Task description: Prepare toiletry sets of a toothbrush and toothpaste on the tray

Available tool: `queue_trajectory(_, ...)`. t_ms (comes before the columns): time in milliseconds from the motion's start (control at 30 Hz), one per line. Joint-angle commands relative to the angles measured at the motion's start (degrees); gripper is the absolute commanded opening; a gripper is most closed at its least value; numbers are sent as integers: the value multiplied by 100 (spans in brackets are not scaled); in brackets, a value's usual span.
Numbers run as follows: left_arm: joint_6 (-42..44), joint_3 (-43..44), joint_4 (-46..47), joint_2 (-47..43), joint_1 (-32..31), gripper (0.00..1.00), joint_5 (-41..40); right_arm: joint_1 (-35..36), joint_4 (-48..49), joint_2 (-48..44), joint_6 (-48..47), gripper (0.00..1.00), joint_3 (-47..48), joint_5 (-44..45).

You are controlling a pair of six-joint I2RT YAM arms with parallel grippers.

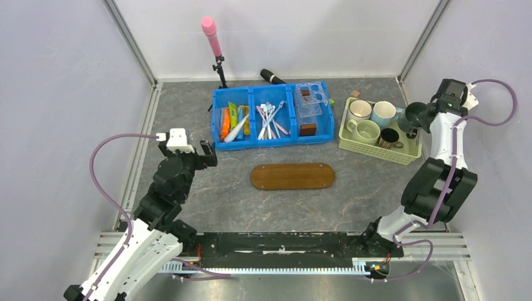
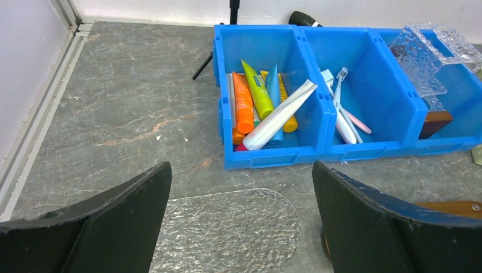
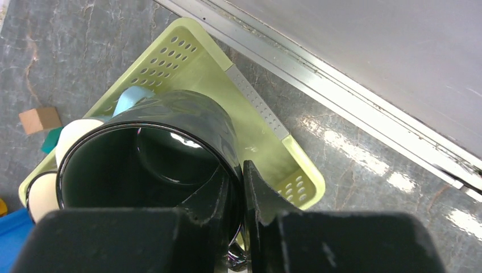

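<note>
Your left arm [image 1: 164, 188] and right arm [image 1: 439, 185]: black joint housings, white link shells, one mauve cable [image 1: 125, 136] looping off each wrist. White camera block [image 1: 177, 139] on your left wrist. The left fingers [image 2: 108, 227]: matte black, wedge-shaped, edges scuffed pale.

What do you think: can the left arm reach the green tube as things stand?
Probably yes: the left gripper is open, empty and facing the bin, where the green tube lies exposed; nothing stands between.
</note>
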Motion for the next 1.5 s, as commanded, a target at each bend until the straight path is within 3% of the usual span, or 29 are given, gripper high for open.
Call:
queue_trajectory(0,110,1,256,-99,-18,100,54,-33,-153,-530,-87,0,405,-182)
queue_trajectory(300,53,8,256,-143,-21,100,149,361,-862,-1253,-902,0,485,-373)
queue_trajectory(633,18,10,229,-102,-24,100,169,1564,-1511,-1726,-1061,0,194,-233)
queue_trajectory(1100,-25,26,197,-24,-22,100,169,3520,-1154,-2680,455,0,-1672,312)
queue_trajectory(1467,-57,22,168,-84,-22,100,143,4941,-949,-2456,1974,0,-2246,762)
